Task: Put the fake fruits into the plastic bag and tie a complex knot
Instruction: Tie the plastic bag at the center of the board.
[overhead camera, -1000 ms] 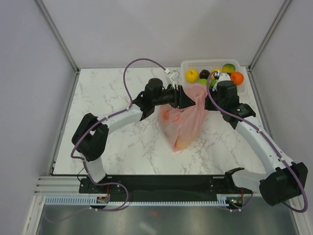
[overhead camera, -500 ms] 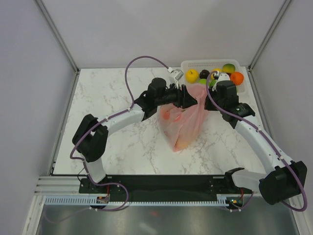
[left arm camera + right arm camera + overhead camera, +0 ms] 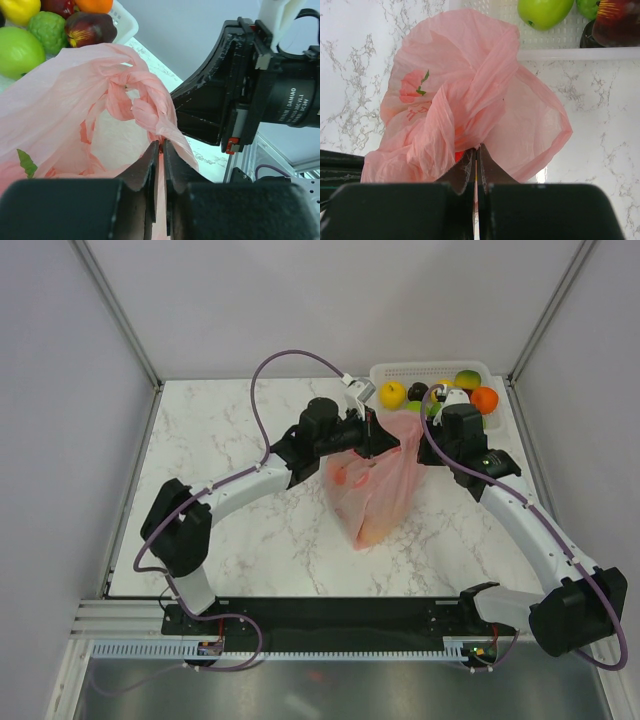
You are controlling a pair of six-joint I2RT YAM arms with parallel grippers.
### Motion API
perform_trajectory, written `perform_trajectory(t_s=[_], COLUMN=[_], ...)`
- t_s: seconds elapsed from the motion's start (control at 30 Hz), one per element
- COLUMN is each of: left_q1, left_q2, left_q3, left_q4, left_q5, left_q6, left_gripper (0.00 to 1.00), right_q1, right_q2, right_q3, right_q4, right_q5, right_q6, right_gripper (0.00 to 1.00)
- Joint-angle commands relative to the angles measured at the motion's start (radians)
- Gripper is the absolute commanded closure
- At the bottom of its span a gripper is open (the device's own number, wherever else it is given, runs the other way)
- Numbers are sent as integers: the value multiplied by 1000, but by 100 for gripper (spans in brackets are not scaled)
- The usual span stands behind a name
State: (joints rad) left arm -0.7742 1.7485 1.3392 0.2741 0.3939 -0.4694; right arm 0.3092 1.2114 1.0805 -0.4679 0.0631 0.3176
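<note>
The pink plastic bag (image 3: 372,490) stands mid-table, held up by its top from both sides. Red and orange fake fruits (image 3: 345,477) show through its film. My left gripper (image 3: 393,437) is shut on a twisted pink handle strand (image 3: 142,100), pinched at the tips (image 3: 160,142). The strands wind round each other in a loose loop; whether that is a knot I cannot tell. My right gripper (image 3: 424,438) is shut on gathered bag plastic (image 3: 477,147), with the bag (image 3: 465,80) bulging ahead of it.
A white lattice basket (image 3: 400,370) at the back right holds several fruits: yellow (image 3: 392,394), dark purple (image 3: 418,391), orange (image 3: 484,399) and a green apple (image 3: 20,50). It sits just behind both grippers. The right arm's black wrist (image 3: 240,85) is close beside the left fingers.
My left gripper's jaws have closed on the bag's handle strand, and the left wrist has risen slightly. The right gripper has kept its grip and place.
</note>
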Motion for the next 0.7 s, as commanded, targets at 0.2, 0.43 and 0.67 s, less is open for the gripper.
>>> perform_trajectory(t_s=[0.2,0.43,0.67], left_q1=[-10,-10,-5], left_q2=[-50,-72,-90], left_q3=[17,-3,-11], left_q4=[-1,-15,-71], left_q5=[-42,-69,-133], left_q6=[67,81,86], left_gripper=[98,98,98], right_q1=[-2,-4,-4], right_q2=[5,7,13], right_q3=[48,52,52], right_q4=[3,0,-3], right_q5=[18,23,47], right_q6=[-5,-6,1], right_gripper=[100,100,100])
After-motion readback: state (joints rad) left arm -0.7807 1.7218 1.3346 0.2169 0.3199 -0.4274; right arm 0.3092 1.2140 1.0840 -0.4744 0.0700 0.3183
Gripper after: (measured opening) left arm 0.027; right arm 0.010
